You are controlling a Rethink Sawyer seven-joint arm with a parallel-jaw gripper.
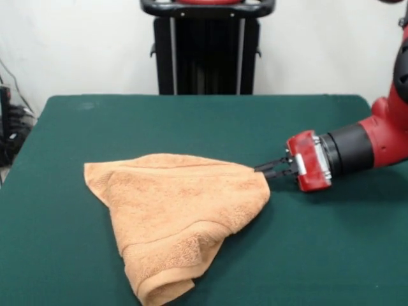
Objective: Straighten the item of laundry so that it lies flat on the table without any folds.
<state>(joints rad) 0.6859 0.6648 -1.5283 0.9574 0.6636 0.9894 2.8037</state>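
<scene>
The light orange-tan towel (178,204) lies crumpled on the dark green table (191,121), left of centre. It is folded over itself into a rough triangle, with a ribbed band showing near its lower tip at the front edge. My gripper (260,170) reaches in level from the right. Its black fingers are closed on the towel's right corner, which is drawn out to a point towards them. The gripper's red wrist housing (309,162) sits just right of the towel, low over the table.
The red and black arm (376,143) enters from the right edge. The black pedestal (207,51) stands behind the table's far side. Dark cables and gear (9,127) stand beyond the table's left edge. The towel's lower tip reaches the picture's bottom edge.
</scene>
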